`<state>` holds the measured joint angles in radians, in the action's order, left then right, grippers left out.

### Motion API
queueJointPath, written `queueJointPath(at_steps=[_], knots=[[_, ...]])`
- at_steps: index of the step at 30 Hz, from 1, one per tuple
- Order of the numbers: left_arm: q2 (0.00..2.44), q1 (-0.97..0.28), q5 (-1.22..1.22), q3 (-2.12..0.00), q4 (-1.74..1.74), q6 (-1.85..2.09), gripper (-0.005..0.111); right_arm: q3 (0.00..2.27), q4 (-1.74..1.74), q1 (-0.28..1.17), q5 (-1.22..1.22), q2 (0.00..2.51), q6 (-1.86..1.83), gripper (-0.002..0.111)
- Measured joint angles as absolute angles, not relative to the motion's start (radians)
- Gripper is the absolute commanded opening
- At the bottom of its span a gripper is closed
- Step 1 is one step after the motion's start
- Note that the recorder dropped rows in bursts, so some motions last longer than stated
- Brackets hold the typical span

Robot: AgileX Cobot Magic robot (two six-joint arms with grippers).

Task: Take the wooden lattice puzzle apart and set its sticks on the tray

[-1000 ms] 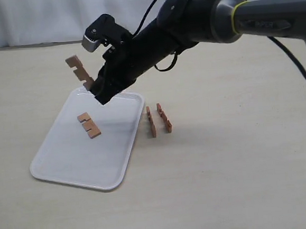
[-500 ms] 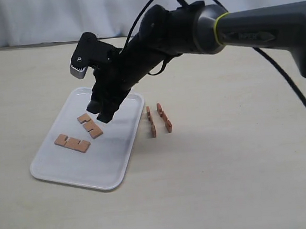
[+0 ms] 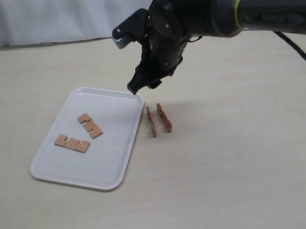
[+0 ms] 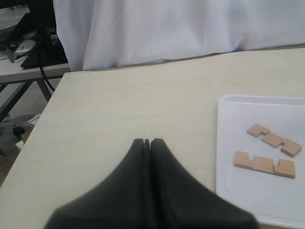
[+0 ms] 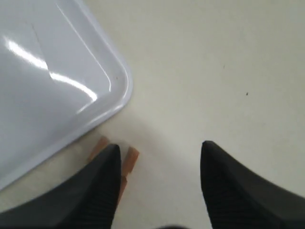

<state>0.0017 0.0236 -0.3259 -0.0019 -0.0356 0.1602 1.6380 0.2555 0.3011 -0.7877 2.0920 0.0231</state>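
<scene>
Risk: my spread, empty right jaws, descending off-centre, could topple the on-edge sticks [image 3: 164,119] mid-frame; left jaws pressed together.

Camera layout: one overview, two wrist cams.
Exterior view sits on the near side, raised; we look down and across the table [image 3: 232,182] toward the white cloth [image 3: 39,20] at the far edge, mid distance, whole tray [image 3: 114,154] in frame left of centre. Left wrist view rides low at the left of the scene, facing far over the closed left gripper [image 4: 147,142]; with the exterior view we share part of the tray and the two sticks on the tray [image 4: 263,164]. Right wrist view is very close, aimed steeply down past the spread right gripper [image 5: 159,144]; shared with exterior: the tray's far-right corner and the two sticks on the table [image 5: 131,156].
</scene>
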Motion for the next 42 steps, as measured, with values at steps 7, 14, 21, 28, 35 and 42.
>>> queueJointPath(at_steps=[7, 14, 21, 28, 35, 42], knots=[[0.002, 0.024, -0.326, -0.002, -0.036, 0.16, 0.0, 1.638, 0.227, 0.296, -0.887, 2.154, 0.049, 0.049], [0.002, 0.024, -0.326, -0.002, -0.036, 0.16, 0.0, 1.638, 0.18, 0.295, -0.903, 2.156, 0.043, 0.049], [0.002, 0.024, -0.326, -0.002, -0.036, 0.16, 0.0, 1.628, 0.177, 0.295, -0.907, 2.197, 0.043, 0.049], [0.002, 0.024, -0.326, -0.002, -0.036, 0.16, 0.0, 1.628, 0.177, 0.295, -0.907, 2.244, 0.043, 0.013], [0.002, 0.024, -0.326, -0.002, -0.036, 0.16, 0.0, 1.628, 0.185, 0.295, -0.908, 2.246, 0.043, 0.005], [0.002, 0.024, -0.326, -0.002, -0.036, 0.16, 0.0, 1.626, 0.343, 0.293, -0.862, 2.119, 0.142, 0.005]])
